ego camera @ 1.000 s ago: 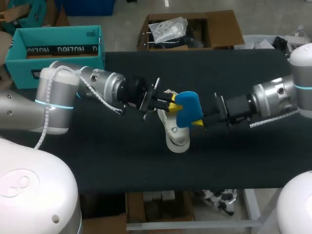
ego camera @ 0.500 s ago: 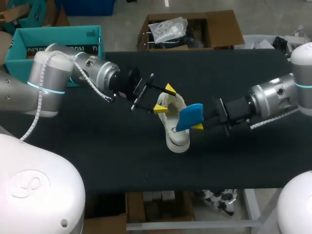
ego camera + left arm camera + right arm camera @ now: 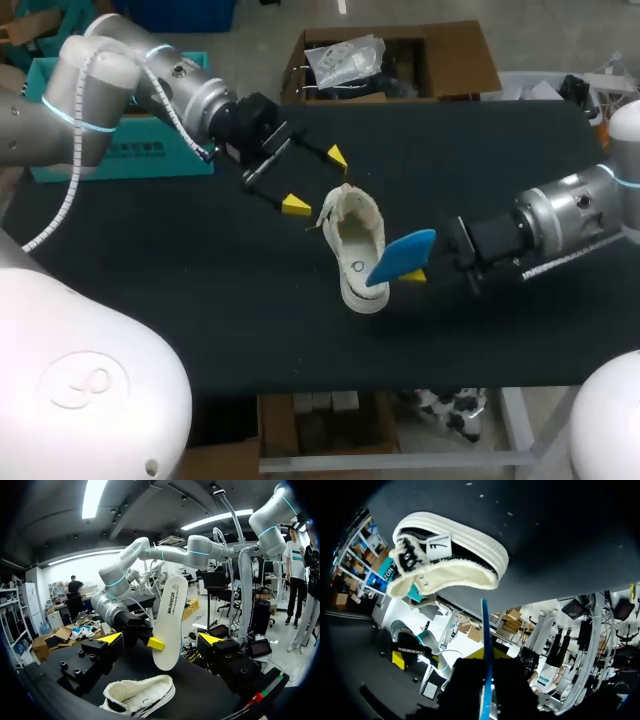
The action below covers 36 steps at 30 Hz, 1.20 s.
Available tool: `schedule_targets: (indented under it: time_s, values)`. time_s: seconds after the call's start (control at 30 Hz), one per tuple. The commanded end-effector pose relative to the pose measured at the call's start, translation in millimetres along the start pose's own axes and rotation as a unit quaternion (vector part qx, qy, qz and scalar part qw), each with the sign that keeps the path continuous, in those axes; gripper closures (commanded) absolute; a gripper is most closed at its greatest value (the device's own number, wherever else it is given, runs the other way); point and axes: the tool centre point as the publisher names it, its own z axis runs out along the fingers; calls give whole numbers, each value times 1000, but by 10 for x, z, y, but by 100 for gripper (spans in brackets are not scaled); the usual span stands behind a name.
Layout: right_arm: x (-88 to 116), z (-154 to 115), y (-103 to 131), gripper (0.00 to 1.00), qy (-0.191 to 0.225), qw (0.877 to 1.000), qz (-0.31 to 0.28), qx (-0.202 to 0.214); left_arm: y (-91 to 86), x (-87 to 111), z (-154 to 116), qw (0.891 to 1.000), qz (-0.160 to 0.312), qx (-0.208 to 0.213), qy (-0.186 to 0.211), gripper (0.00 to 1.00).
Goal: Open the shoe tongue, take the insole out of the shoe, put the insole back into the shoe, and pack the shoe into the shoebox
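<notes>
- Blue on one face and pale on the other, the insole [image 3: 400, 256] was held clear of the shoe. Its lower end was clamped between the fingers of the right gripper [image 3: 407, 268], just over the shoe's right side.
- The black canvas shoe [image 3: 356, 245] was seen resting on its sole near the middle of the black table cover [image 3: 200, 310], its opening turned up.
- The left gripper [image 3: 316, 181] was raised just beyond the shoe's far end, its fingers spread wide with nothing between them.
- The teal shoebox [image 3: 150, 160] was seen by the table's far left corner, partly hidden by the left arm and well apart from the shoe.
- In the left wrist view, the insole was seen upright ahead of the spread fingers, with the shoe below it.
</notes>
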Motion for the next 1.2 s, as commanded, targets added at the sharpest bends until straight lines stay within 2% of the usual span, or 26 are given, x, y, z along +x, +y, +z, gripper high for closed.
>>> schedule_targets:
  time_s: [0.03,0.1,0.13,0.17,0.2,0.23,0.27,0.3,0.37,0.5,0.63,1.0,1.2]
  values:
    - [-2,-8,-3,100,0,1000,0,1,10,14,10,1000,0,1,-3,0]
    - [-2,-8,-3,100,0,1000,0,1,10,14,10,1000,0,1,-3,0]
    - [7,-1,-22,100,-9,1000,-3,4,9,-20,-10,1000,6,-12,5,0]
    - [4,20,-54,100,-15,1000,0,3,8,-62,-39,1000,15,-13,23,0]
    - [-40,27,-116,100,-13,1000,-6,5,-7,-74,-85,997,45,-4,70,0]
    - [-84,41,-150,100,-14,1000,-5,5,2,-103,-122,995,45,-9,89,0]
    - [-135,50,-189,100,-13,1000,-5,3,16,-106,-150,990,58,-10,125,0]
    - [-186,35,-210,100,-10,1000,-6,6,28,-119,-182,989,59,-3,132,0]
    - [-276,24,-256,100,-4,1000,-7,2,67,-143,-224,985,66,-16,159,0]
    - [-362,58,-307,100,-5,1000,-7,4,140,-182,-282,975,76,-10,210,0]
    - [-408,93,-366,100,-23,999,-23,-1,224,-234,-334,973,74,-10,217,0]
    - [-436,176,-363,100,-58,998,-23,18,330,-185,-325,970,66,-14,235,0]
    - [-473,177,-350,100,-56,998,-22,25,345,-167,-353,969,66,-25,235,0]
